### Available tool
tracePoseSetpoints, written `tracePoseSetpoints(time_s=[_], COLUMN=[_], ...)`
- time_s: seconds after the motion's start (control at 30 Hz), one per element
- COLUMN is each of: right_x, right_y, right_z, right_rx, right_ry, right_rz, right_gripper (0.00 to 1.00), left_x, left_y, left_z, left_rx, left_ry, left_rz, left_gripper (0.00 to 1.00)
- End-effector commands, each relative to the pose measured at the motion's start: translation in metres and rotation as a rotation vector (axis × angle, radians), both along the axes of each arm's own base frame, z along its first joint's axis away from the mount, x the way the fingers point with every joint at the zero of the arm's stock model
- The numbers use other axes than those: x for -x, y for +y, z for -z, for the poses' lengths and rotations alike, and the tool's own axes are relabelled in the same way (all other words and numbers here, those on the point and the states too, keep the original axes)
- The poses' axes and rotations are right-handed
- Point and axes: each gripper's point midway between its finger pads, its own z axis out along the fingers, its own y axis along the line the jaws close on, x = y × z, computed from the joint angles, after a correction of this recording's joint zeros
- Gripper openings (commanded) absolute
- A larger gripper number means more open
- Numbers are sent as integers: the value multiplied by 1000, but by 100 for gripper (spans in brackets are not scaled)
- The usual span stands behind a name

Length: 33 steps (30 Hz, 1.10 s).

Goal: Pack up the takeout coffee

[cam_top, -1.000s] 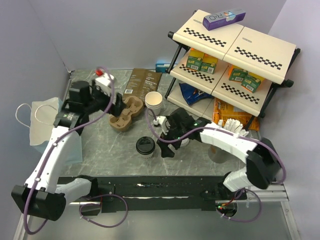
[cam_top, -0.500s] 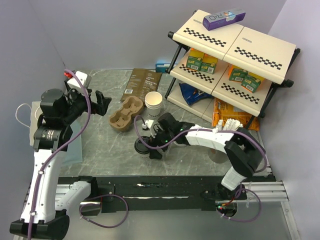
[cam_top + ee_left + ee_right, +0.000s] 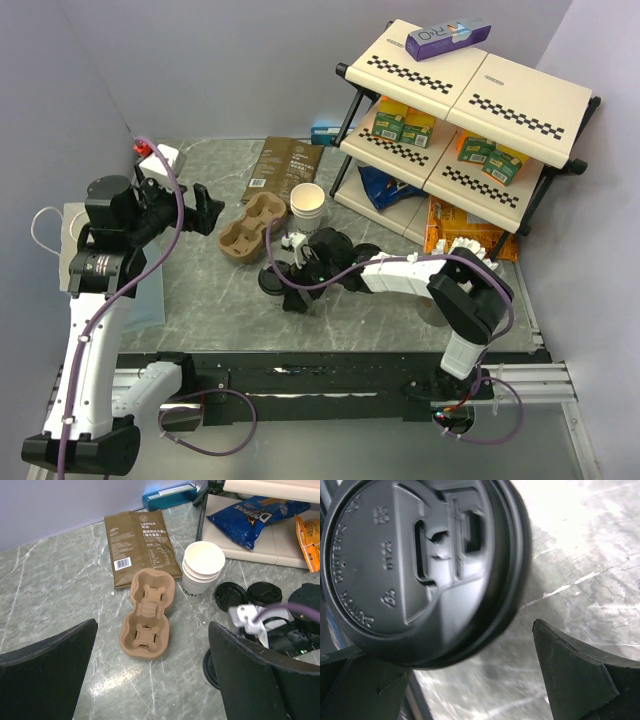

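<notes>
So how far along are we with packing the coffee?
Done: one cup is lidded. In hand: the right gripper, jaws open, straddles that cup without gripping it. To do: both wells of the carrier are empty, so the cup likely needs lifting and seating there. The left gripper hovers open near the carrier.

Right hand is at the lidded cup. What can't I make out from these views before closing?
- Right wrist view: the takeout coffee shows only its lid, which fills the upper left of the frame and hides the cup wall and any finger contact.
- Top view: the right hand covers the right side of that cup.
- Left wrist view: the left hand's right finger hides most of the cup; the left hand's fingers block the lower corners.
</notes>
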Motion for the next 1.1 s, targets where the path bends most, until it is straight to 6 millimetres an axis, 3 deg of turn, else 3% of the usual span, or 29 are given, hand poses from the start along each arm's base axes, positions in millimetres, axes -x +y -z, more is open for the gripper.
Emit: tracePoseSetpoints(time_s=[0.0,0.27,0.53,0.83,1.07], right_x=[-18,-32,-37,-51,-38], right_y=[29,56,73,101,136], right_z=[-16,-8,4,-11,-20], right_rx=[-102,-74,-30,-102,-171], right_ry=[101,101,-32,-208,-225], right_rz=[199,226,48,-109,-202], right_gripper=[100,100,100,100,100], left_x=[2,5,9,7,7], left_y=[-1,-1,4,4,4], left_z=[-2,12,18,23,23], left_rx=[16,6,-13,-13,-21], left_ry=[13,50,60,77,83], left_rz=[8,9,-8,-5,1], left_gripper=[99,99,99,99,99])
